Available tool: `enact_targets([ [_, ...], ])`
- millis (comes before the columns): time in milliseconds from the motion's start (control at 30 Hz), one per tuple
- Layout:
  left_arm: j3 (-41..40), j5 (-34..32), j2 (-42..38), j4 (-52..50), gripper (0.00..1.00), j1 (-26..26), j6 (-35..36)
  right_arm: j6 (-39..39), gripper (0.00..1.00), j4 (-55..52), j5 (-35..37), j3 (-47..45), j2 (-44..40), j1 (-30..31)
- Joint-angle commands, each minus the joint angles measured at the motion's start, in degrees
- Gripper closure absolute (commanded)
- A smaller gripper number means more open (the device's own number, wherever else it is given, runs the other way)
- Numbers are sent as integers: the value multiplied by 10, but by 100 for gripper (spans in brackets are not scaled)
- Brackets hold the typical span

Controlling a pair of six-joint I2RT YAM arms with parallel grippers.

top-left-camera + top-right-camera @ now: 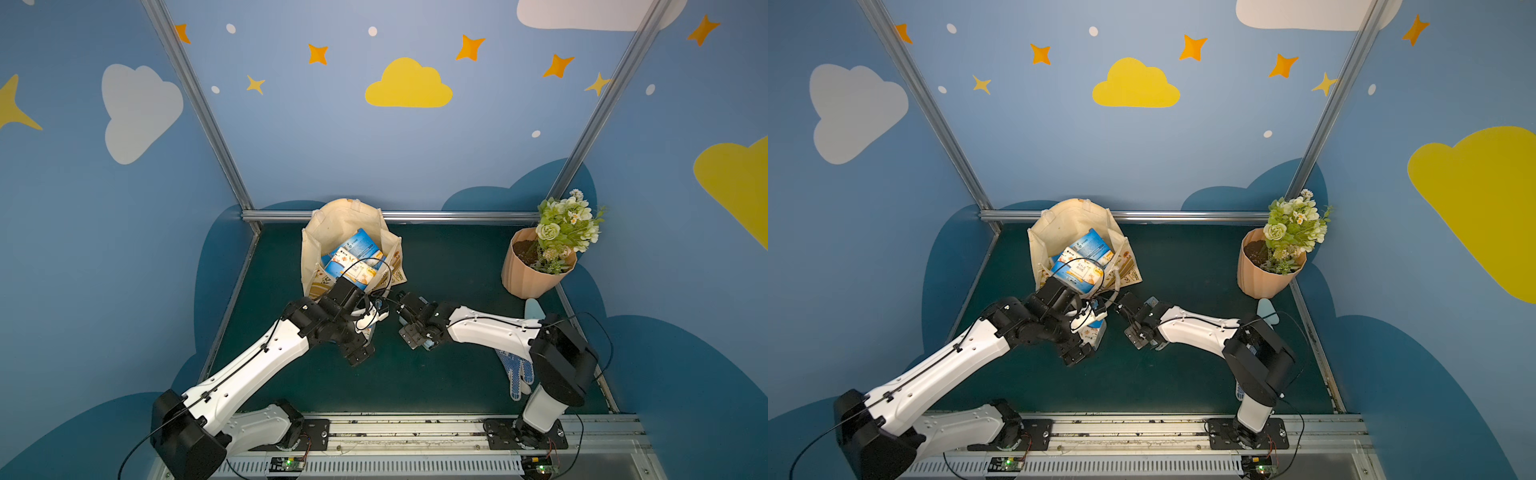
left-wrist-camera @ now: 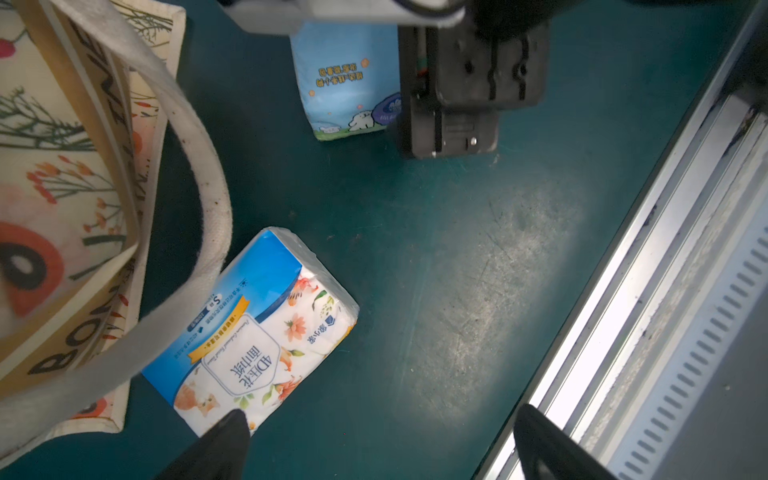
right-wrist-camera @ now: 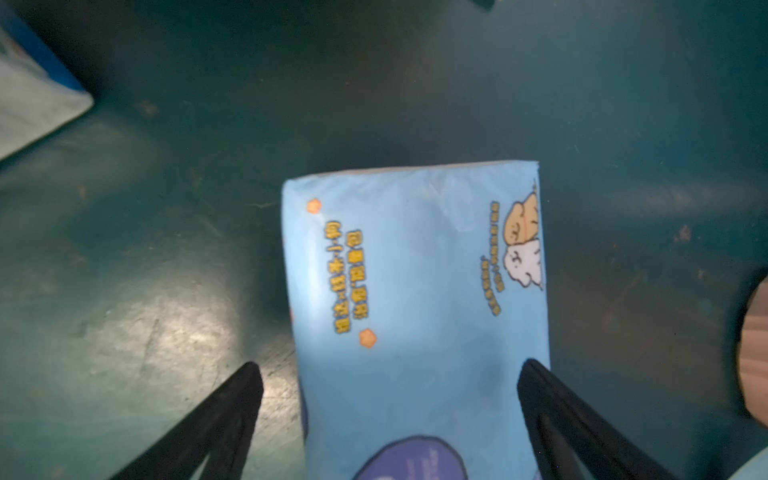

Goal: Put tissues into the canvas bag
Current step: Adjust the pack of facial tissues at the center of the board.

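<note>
Several blue-and-white tissue packs [image 1: 353, 257] lie piled inside the canvas bag [image 1: 328, 228], which stands open at the back of the green mat [image 1: 436, 374]; both top views show them there.

Two packs are outside it. We see a floral pack [image 2: 257, 332] flat on the mat just beside the bag, one corner tucked under the bag's handle [image 2: 199, 166]. A pale blue pack [image 3: 415, 291] with a purple circle lies on the mat near it, well apart from the bag's mouth.

The left gripper [image 2: 382, 413] hangs above the mat with its jaws spread wide, one fingertip over the floral pack's corner, gripping nothing. The right gripper [image 3: 390, 368] is also spread, straddling the pale blue pack: one finger meets its edge and the other stands clear.

A peach flower pot [image 1: 528, 274] and a dotted work glove [image 1: 517, 374] sit off to the right.
</note>
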Motion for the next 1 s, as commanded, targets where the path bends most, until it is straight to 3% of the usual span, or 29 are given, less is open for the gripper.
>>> enact_targets([
  [0, -8, -36, 14, -9, 0, 1, 59, 14, 3, 11, -43, -2, -24, -21],
  [300, 0, 2, 15, -22, 0, 3, 49, -7, 3, 19, -139, 0, -12, -85],
  [600, -7, 5, 15, -28, 0, 4, 48, -15, 3, 23, -235, -5, -9, -105],
  [967, -4, 8, 21, -27, 0, 3, 43, -21, 3, 1, -145, 14, 50, -106],
])
